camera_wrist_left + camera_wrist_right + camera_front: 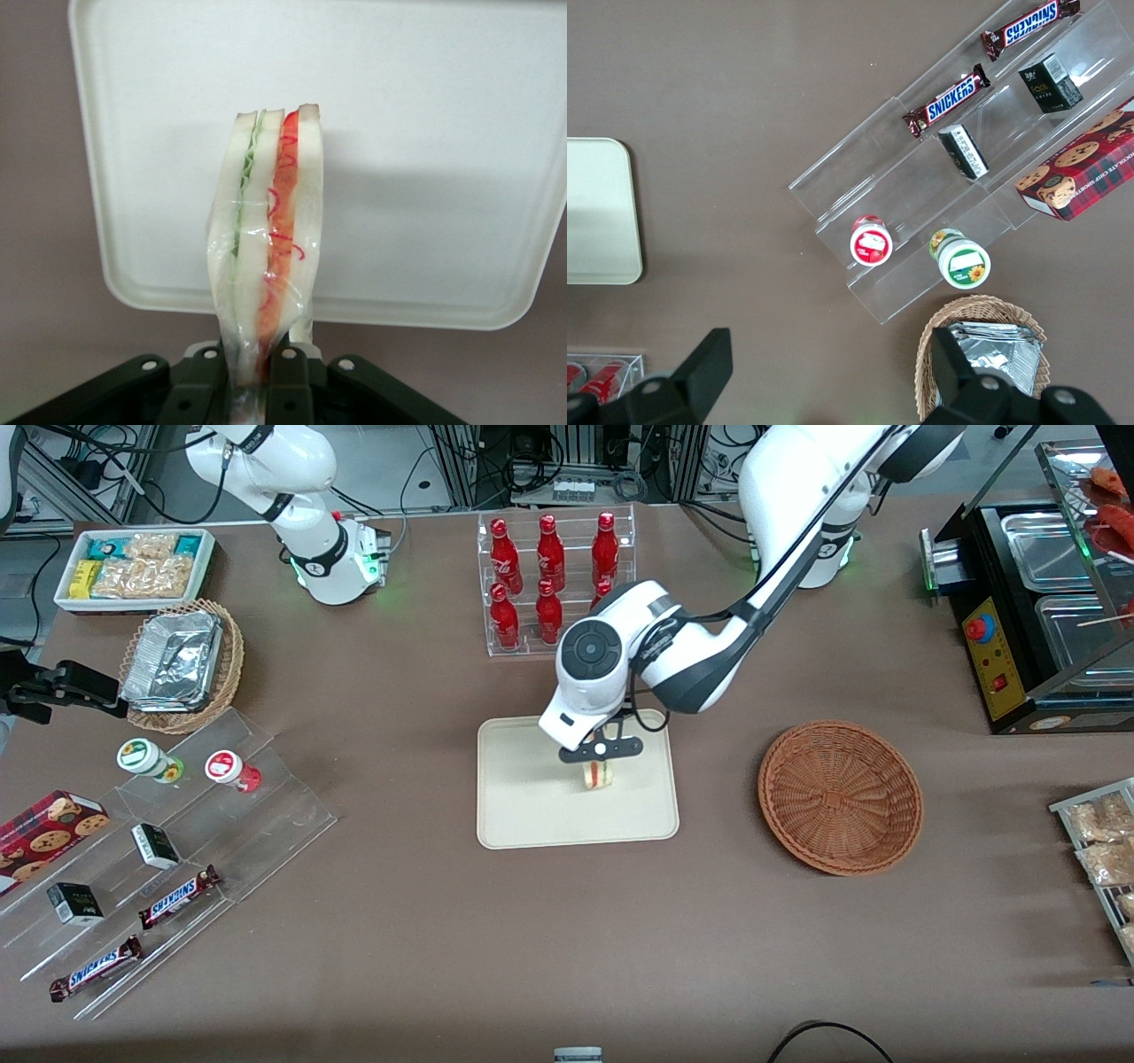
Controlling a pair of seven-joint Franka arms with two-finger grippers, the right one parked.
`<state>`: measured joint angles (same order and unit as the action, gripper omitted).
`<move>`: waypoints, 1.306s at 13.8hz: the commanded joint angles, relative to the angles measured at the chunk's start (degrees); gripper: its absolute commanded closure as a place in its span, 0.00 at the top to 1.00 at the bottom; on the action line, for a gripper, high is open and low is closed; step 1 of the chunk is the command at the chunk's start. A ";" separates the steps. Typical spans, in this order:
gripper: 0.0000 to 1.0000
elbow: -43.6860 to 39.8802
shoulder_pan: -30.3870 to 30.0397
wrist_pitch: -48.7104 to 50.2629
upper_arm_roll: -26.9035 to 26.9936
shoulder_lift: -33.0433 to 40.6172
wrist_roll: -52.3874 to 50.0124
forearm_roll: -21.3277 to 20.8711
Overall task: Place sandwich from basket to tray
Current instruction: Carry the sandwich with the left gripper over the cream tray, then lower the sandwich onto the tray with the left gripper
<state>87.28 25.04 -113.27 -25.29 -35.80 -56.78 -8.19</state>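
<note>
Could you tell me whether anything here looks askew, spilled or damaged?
Nothing stands out. The gripper is shut on the wrapped sandwich, holding it on edge over the tray; its layers look intact. The basket sits upright and empty beside the tray.

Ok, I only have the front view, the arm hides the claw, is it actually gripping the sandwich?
Observer: Yes. In the wrist view the claw is shut on the sandwich, pinching one end.
Operator: Is it wrapped?
Observer: Yes, in clear film, with green and red filling showing between the bread layers.
Operator: Is the tray under it?
Observer: Yes, the tray lies below the sandwich. Whether they touch, I cannot tell.
</note>
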 commanded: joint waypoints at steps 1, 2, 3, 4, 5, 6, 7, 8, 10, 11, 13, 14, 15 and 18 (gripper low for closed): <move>0.00 -2.47 0.98 -0.90 0.15 -2.78 -2.46 -2.87; 0.00 -2.47 0.98 -1.42 0.15 -3.30 -2.81 -3.93; 0.00 -2.47 0.98 -2.56 0.15 -3.83 -3.07 -4.55; 0.00 -2.47 0.98 -3.44 0.15 -4.45 -3.16 -4.64; 0.00 -2.47 0.98 -4.41 0.15 -5.15 -3.17 -4.73; 0.00 -2.56 0.98 -4.85 0.15 -5.42 -3.17 -5.25; 0.00 -2.56 0.98 -4.86 0.15 -5.51 -3.25 -5.43; 0.00 -2.56 1.06 -5.03 0.15 -5.77 -3.60 -5.43; 0.00 -2.82 1.06 -5.73 -0.02 -6.30 -3.69 -5.43; 0.00 -2.82 1.33 -5.82 -0.11 -6.47 -3.69 -5.43; 0.00 -3.69 3.43 -5.74 0.33 -6.82 -3.78 -5.43; 0.00 -3.79 3.44 -5.73 0.33 -7.09 -4.39 -5.52; 0.00 -3.87 3.52 -5.82 0.33 -7.35 -4.57 -5.52; 0.00 -4.14 3.53 -5.82 0.41 -7.70 -4.57 -5.95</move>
<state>85.62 27.90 -119.42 -25.26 -41.98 -60.00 -12.46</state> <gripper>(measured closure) 0.850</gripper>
